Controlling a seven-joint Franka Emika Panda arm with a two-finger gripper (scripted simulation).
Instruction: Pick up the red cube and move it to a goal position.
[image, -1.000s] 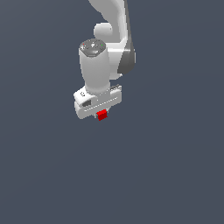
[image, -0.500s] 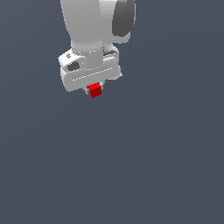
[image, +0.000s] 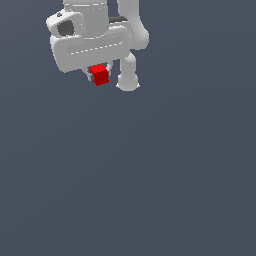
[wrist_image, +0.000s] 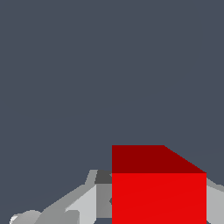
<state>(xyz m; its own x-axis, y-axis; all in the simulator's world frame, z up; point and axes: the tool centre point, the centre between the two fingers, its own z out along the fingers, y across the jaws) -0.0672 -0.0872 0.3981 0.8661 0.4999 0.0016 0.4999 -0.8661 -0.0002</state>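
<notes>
The red cube (image: 100, 75) hangs just under the white hand in the exterior view, high up and toward that view's left. My gripper (image: 99, 76) is shut on it, with short grey fingertips (image: 90, 76) showing on either side. The cube is lifted well off the grey floor. In the wrist view the red cube (wrist_image: 157, 188) is low and right of centre in the picture, with a grey finger (wrist_image: 83, 203) pressed against its side. Nothing marks a goal position in either view.
The white arm's base (image: 128, 80) stands just to the exterior view's right of the cube, with arm links (image: 132, 30) rising above it. A plain dark grey floor (image: 150, 175) spreads all around.
The gripper has risen with the red cube and shifted toward the exterior view's left, turning as it went. The arm's base column now shows beside the cube.
</notes>
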